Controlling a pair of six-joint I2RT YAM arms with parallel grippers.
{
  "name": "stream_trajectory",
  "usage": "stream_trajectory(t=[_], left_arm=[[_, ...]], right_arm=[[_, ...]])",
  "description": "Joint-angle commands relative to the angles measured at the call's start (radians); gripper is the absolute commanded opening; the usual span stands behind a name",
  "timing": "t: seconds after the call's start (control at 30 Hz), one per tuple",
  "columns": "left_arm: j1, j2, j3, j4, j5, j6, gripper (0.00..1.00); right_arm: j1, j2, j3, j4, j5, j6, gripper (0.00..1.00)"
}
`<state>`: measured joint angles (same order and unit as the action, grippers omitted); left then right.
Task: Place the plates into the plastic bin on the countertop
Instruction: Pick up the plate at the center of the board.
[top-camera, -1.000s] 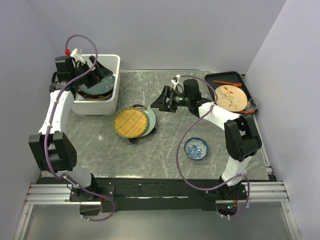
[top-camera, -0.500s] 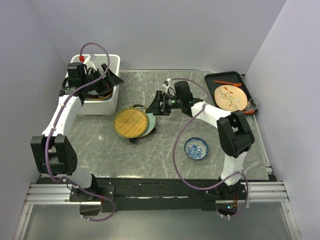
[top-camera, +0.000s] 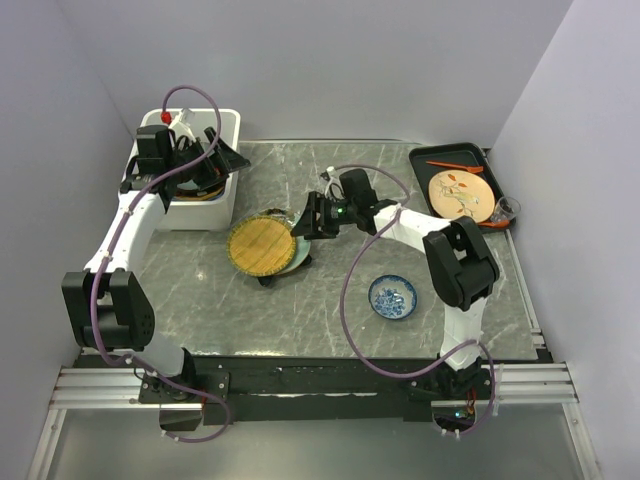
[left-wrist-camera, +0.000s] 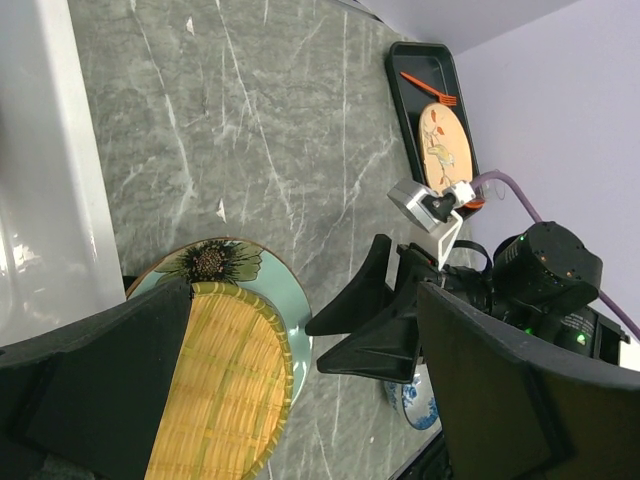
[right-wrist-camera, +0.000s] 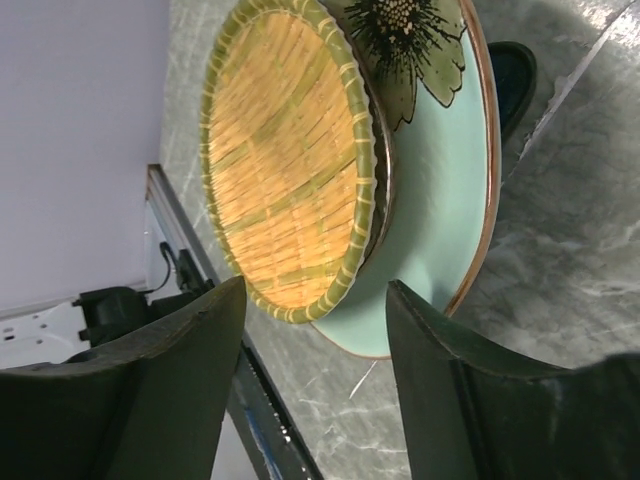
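A yellow woven plate (top-camera: 261, 246) lies on a pale green floral plate (top-camera: 299, 240) at the middle of the countertop (top-camera: 330, 300). Dark points of a third plate (top-camera: 269, 281) stick out beneath them. My right gripper (top-camera: 306, 220) is open at the stack's right edge. In the right wrist view its jaws (right-wrist-camera: 315, 300) straddle the rims of the yellow plate (right-wrist-camera: 285, 160) and the green plate (right-wrist-camera: 440, 190) without touching them. The white plastic bin (top-camera: 205, 208) at the back left holds stacked plates (top-camera: 196, 186), partly hidden by my left arm. My left gripper (top-camera: 226, 160) hangs open and empty over the bin's right rim.
A black tray (top-camera: 450, 157) at the back right carries a tan plate with orange marks (top-camera: 460, 193), with a small glass (top-camera: 507, 208) beside it. A blue-and-white dish (top-camera: 393, 296) sits on the front right of the countertop. Walls close in on the left, back and right.
My right gripper has slid left up to the plate stack and its jaws have narrowed. My left gripper moved from over the bin to its right rim, then stayed still.
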<state>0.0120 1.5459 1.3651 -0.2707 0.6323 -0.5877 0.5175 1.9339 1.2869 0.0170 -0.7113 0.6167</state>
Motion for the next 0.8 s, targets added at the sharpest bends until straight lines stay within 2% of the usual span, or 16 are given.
stream_trajectory(t=[0.0, 0.23, 0.63, 0.7, 0.77], left_arm=[[-0.003, -0.035, -0.003, 0.041, 0.023, 0.003, 0.99], [-0.003, -0.030, -0.001, 0.044, 0.024, 0.005, 0.98], [-0.004, -0.027, 0.003, 0.031, 0.017, 0.014, 0.99], [-0.003, -0.027, 0.003, 0.031, 0.015, 0.014, 0.99], [-0.004, -0.026, 0.006, 0.025, 0.014, 0.017, 0.99]], right_arm=[[0.018, 0.014, 0.071, -0.037, 0.029, -0.040, 0.63], [0.036, 0.028, 0.080, -0.084, 0.050, -0.058, 0.56], [0.064, 0.060, 0.107, -0.155, 0.084, -0.092, 0.51], [0.067, 0.063, 0.111, -0.158, 0.079, -0.094, 0.47], [0.067, 0.062, 0.114, -0.160, 0.076, -0.097, 0.35]])
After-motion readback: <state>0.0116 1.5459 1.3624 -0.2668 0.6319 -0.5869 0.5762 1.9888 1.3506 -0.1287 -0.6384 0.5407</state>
